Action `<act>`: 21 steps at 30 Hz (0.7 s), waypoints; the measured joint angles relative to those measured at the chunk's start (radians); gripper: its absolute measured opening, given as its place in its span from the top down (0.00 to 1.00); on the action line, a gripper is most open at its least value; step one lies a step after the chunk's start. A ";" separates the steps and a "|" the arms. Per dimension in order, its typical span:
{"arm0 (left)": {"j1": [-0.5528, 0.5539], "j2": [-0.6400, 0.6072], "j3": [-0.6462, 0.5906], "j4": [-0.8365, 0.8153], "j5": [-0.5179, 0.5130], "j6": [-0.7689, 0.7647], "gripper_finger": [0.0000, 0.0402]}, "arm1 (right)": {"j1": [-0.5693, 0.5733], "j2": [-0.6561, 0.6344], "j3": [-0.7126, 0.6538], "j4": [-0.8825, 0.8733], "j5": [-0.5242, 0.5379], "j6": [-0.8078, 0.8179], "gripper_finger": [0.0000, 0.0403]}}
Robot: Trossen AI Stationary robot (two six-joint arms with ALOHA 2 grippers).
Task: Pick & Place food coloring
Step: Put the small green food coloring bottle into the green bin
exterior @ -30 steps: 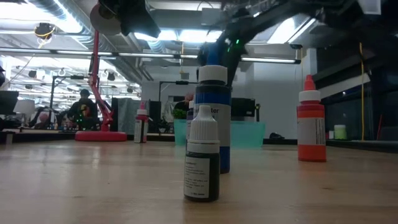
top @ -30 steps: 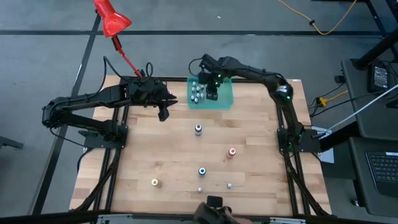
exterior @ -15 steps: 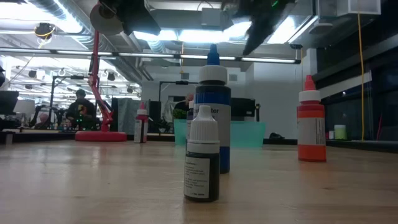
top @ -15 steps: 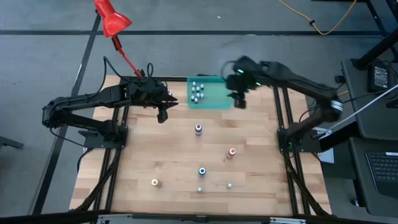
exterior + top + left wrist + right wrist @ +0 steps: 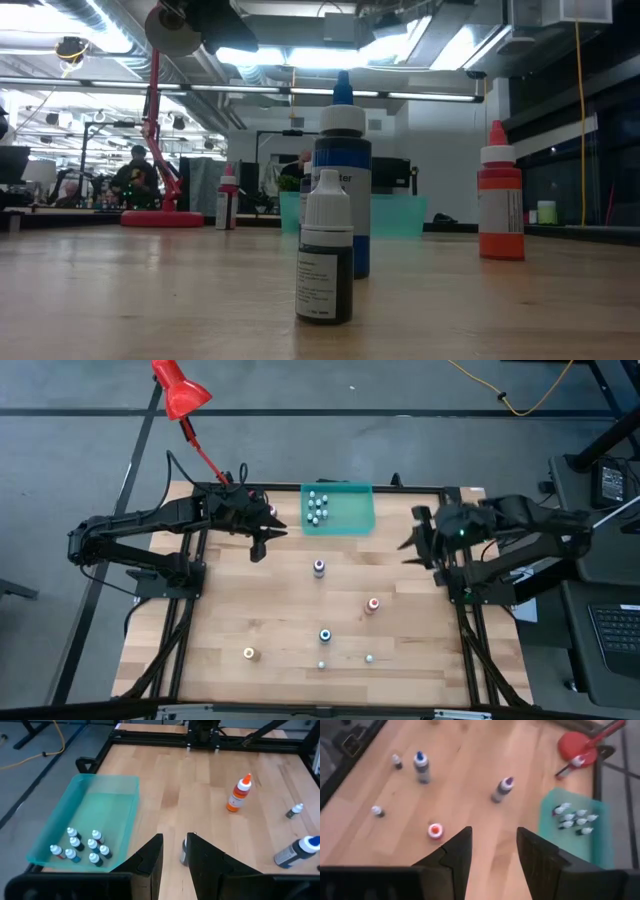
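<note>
While the right gripper hangs open — empty — food coloring bottles sit well apart.

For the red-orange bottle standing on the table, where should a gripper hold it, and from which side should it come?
Probably from straight above. The red-orange bottle stands upright and apart from the other bottles, so open fingers could descend around its narrow cap and shoulder. The right gripper is open and closer.

Eight tiny whitish bottles clustered in the tray's left part. Upright on bare wood, well apart: purple bottle near the tray, red-orange bottle farther right, blue bottle nearer the front, yellow bottle front left. Two more tiny bottles along the front edge, one just beside the blue.
</note>
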 joint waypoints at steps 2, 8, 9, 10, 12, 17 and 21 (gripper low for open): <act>0.000 0.000 0.000 -0.003 0.006 0.018 0.80 | 0.062 0.012 -0.001 -0.018 0.022 0.038 0.61; 0.000 0.000 0.000 -0.030 0.006 0.022 0.80 | 0.221 0.083 -0.001 -0.027 0.026 0.058 0.61; 0.000 0.000 0.000 -0.031 0.006 0.022 0.80 | 0.242 0.097 -0.001 -0.027 0.026 0.056 0.61; 0.000 0.000 0.000 -0.031 0.006 0.019 0.80 | 0.260 0.110 -0.001 -0.027 0.024 0.057 0.61; 0.000 0.000 0.000 -0.031 0.006 0.016 0.80 | 0.294 0.135 -0.001 -0.025 0.012 0.059 0.61; 0.000 0.000 0.000 -0.037 0.006 0.010 0.80 | 0.389 0.189 -0.001 -0.018 -0.022 0.085 0.61; 0.000 0.000 0.000 -0.037 0.006 -0.010 0.80 | 0.485 0.239 -0.001 0.017 -0.026 0.089 0.61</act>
